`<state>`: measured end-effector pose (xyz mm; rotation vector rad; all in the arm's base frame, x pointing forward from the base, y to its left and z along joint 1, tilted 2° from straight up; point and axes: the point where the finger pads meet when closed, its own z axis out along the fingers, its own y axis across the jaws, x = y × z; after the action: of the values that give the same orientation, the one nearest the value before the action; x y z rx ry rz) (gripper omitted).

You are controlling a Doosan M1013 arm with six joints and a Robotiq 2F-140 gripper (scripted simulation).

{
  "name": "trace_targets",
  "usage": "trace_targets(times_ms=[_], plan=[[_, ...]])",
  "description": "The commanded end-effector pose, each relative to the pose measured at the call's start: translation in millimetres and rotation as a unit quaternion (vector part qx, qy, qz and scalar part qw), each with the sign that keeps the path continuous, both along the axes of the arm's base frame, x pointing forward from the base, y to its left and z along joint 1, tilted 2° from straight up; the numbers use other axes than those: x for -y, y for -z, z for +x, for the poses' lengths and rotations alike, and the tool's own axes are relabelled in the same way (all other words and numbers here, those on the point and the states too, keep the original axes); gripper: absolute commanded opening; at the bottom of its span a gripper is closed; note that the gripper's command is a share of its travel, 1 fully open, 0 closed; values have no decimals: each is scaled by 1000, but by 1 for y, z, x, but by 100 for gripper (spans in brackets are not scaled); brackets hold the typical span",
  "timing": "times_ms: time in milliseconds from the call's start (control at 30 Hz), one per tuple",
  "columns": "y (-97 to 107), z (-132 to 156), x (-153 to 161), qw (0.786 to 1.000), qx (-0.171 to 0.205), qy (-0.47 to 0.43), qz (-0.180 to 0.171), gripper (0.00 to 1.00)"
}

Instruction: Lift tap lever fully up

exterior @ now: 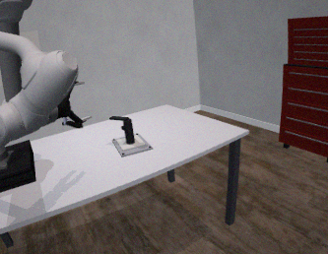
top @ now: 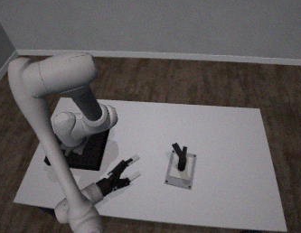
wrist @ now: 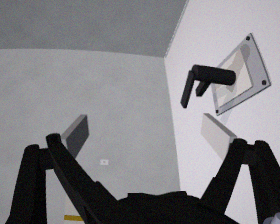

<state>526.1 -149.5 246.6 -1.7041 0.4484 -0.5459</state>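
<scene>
The black two-finger gripper (top: 130, 169), fingers spread wide and empty, hovers lower left of centre in the top view. The black tap lever (top: 179, 152) on its grey square base plate (top: 190, 179) sits centre-right; approach beneath the lever, then lift.

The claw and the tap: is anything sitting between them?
Nothing. In the top view, only bare white table separates the open gripper from the tap.

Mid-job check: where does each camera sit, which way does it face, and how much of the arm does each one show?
Top: high above, looking down on the table; arm, open hand, tap.
Exterior: off the table's corner, level; arm at left, tap, red cabinet.
Wrist: behind the fingers, rolled sideways.
All share the tap's lever.
</scene>
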Motion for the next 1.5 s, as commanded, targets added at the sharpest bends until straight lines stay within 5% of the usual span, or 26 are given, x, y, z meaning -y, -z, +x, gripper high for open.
trace_targets(times_ms=[0, 667, 1033, 1100, 1133, 1467], plan=[[0, 0, 0, 1000, 0, 0, 0, 100], [3, 1, -5, 1000, 2, -11, -10, 100], [47, 4, -74, 969, 45, -183, -158, 100], [47, 4, -74, 969, 45, -183, -158, 100], [57, 4, -86, 954, 60, -224, -190, 100], [88, 5, -121, 875, 121, -365, -293, 100]])
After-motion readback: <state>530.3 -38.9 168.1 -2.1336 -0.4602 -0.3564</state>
